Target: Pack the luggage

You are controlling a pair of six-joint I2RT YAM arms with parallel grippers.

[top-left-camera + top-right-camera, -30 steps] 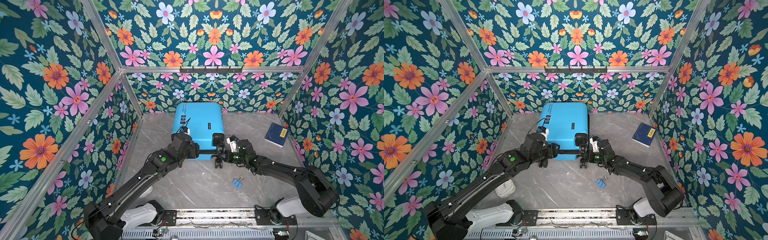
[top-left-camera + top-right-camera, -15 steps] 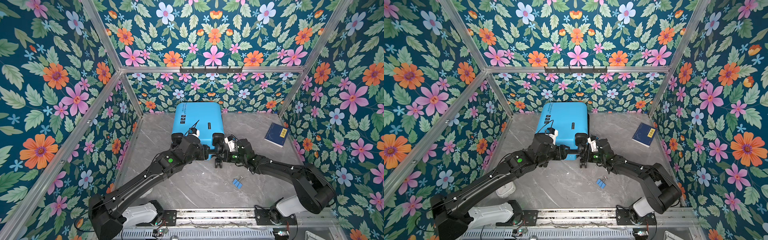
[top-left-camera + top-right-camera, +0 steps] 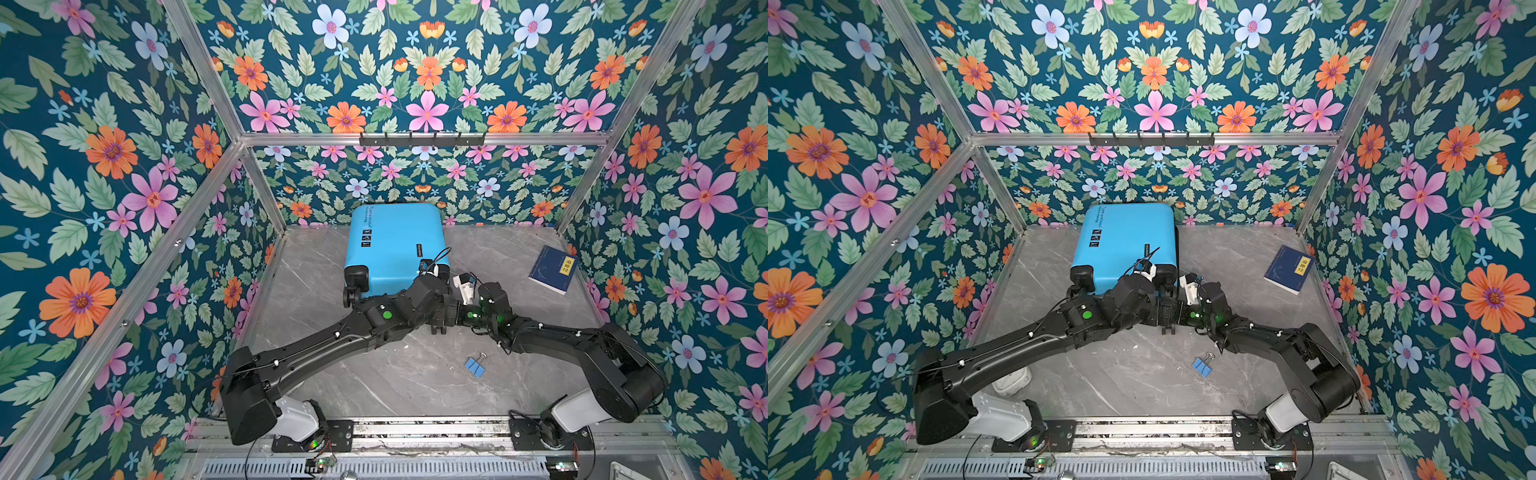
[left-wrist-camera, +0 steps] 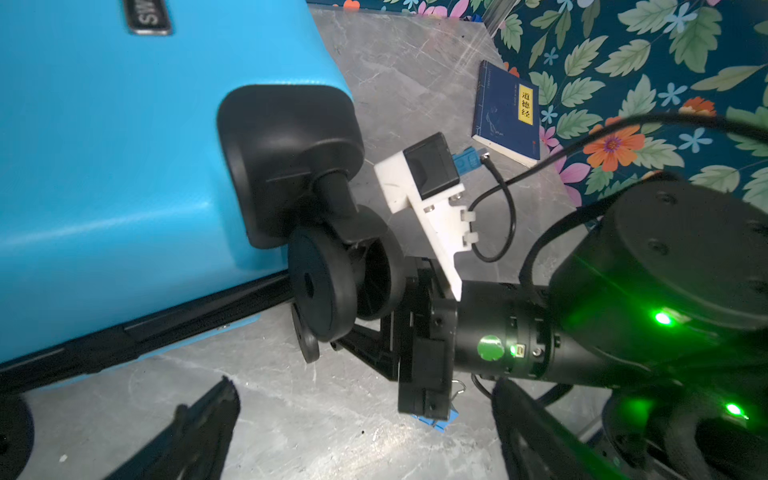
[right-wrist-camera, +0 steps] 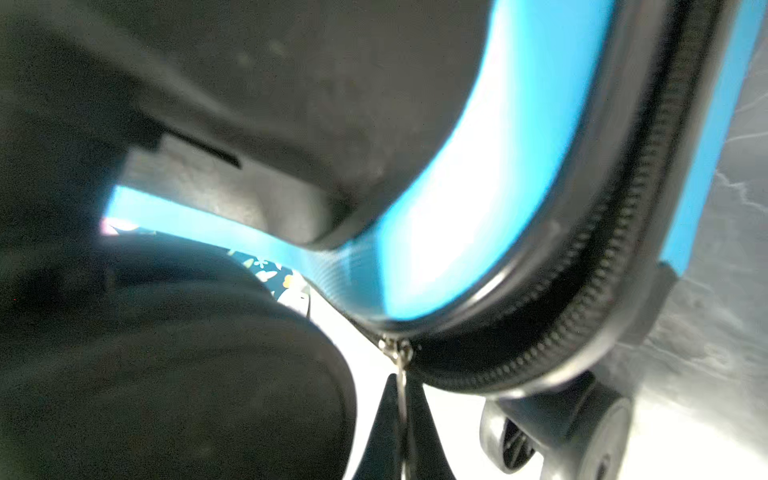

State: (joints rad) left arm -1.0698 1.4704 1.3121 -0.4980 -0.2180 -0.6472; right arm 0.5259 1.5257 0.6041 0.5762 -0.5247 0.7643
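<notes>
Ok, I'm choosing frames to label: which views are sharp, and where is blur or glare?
Both top views: sharp and evenly lit, the luggage crisp. Left wrist view: mostly sharp, green lamp flare on the right arm. Right wrist view: soft, white glare on the shell; zipper pull in the right gripper clearest.

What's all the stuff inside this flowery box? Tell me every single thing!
luggage: one, sky blue with black wheels, back middle of the table.
zipper pull: one, silvery, at a luggage corner.
book: one, dark blue with a yellow label, flat at the back right.
clips: count unclear, blue, in front of the luggage.
table: one, grey marble.
hook rail: one, black, on the back wall.
walls: three, flowery, all round.
left claw: one, black, open and empty, near a luggage wheel.
right claw: one, black, shut on the zipper pull.
</notes>
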